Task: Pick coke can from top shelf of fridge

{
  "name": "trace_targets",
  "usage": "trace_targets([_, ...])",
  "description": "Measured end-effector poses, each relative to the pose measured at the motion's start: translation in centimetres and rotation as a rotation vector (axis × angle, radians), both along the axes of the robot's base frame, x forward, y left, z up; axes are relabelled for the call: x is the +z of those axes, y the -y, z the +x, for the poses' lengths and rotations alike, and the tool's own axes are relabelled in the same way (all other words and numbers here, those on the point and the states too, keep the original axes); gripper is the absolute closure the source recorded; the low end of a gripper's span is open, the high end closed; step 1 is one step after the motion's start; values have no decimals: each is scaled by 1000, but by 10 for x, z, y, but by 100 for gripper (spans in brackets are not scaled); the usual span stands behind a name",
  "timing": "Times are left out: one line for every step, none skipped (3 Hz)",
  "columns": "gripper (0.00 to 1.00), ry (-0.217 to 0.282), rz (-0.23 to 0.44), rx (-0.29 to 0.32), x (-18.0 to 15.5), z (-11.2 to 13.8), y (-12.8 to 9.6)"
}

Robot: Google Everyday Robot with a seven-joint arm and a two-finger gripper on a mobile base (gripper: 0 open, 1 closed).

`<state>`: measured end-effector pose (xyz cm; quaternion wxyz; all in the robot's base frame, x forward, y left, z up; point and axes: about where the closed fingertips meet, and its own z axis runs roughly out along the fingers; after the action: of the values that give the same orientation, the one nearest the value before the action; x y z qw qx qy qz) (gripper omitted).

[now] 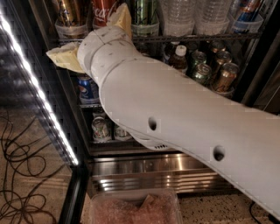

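The red coke can [102,9] stands on the top shelf [197,38] of the fridge [153,168], second from the left, in a clear holder. Its lower part is hidden behind my white arm. My gripper [87,33] is right in front of the can at shelf height. One cream finger [61,57] points left below the rail. The other finger [121,17] points up just right of the can. The fingers are spread apart and hold nothing.
A gold can [70,11] stands left of the coke and a green can [144,12] right of it, then clear water bottles [197,15]. A Pepsi can [87,89] sits on the rack below. The lit door edge [35,83] is at left, and cables [17,175] lie on the floor.
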<state>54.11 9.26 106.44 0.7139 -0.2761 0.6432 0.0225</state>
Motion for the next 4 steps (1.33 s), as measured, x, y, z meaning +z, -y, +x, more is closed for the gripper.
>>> trace_targets([0,1,1,0,1,0,0])
trace_targets([0,44,20,-24,13,5,0])
trace_targets([0,107,42,-46,29,13,-2])
trace_targets([3,136,71,-70,33,18,1])
